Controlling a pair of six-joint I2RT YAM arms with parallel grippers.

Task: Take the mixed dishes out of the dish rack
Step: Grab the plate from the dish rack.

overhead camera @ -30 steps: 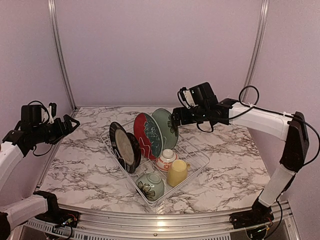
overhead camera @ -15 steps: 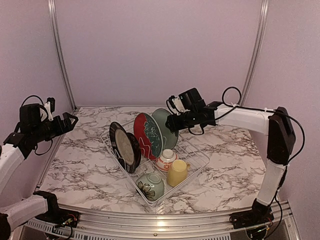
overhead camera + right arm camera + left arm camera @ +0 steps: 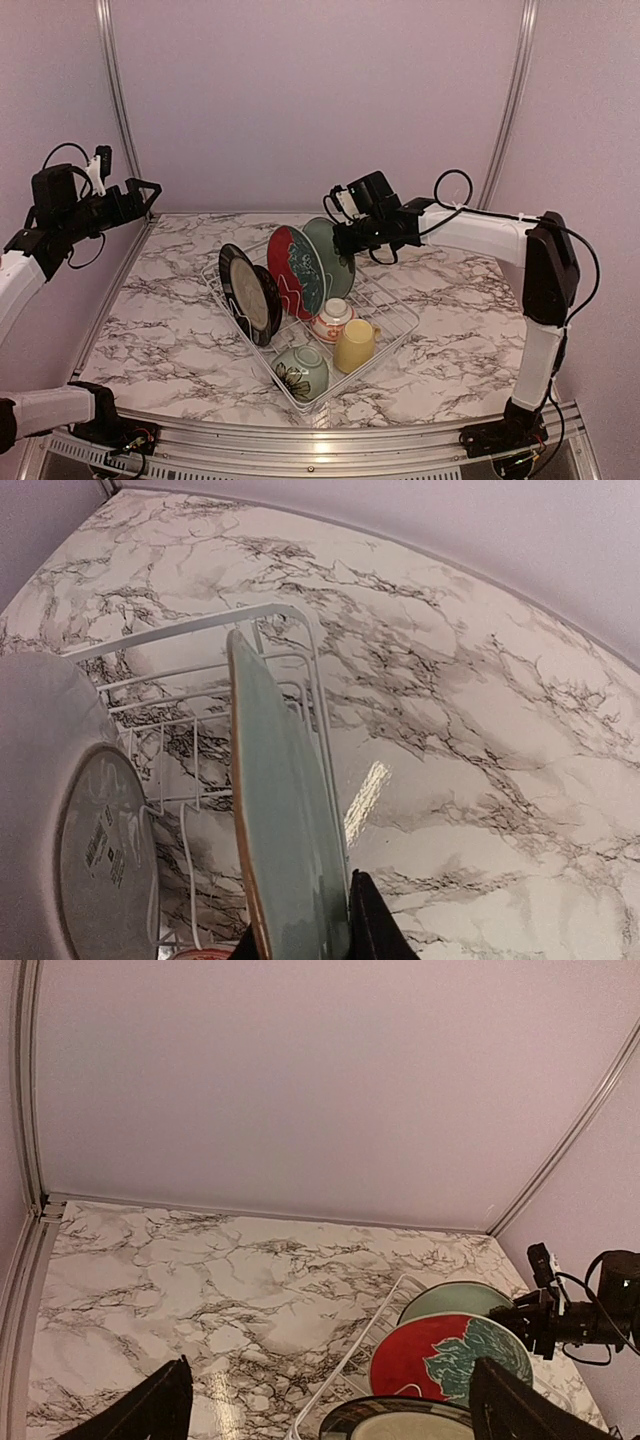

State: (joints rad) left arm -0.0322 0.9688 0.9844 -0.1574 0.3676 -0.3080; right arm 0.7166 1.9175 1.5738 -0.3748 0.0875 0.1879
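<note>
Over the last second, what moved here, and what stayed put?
The right gripper reached left to the teal flowered plate, and its fingers now straddle the rim; a grip isn't confirmed. The left gripper, open, lifted upward. The other dishes and the dish rack stayed put.

Four plates are counted: two black-rimmed plates (image 3: 238, 283), one red-and-teal plate (image 3: 290, 265) and one teal flowered plate (image 3: 335, 252). There are two bowls, one small red-patterned white bowl (image 3: 332, 318) and one green flowered bowl (image 3: 300, 372), and a single yellow cup (image 3: 354, 346), which makes seven dishes in all, together with one white wire dish rack (image 3: 400, 333) and one marble table (image 3: 150, 330). Two arms show, each ending in one gripper, the left gripper (image 3: 146, 196) and the right gripper (image 3: 340, 240), so two grippers are counted.
</note>
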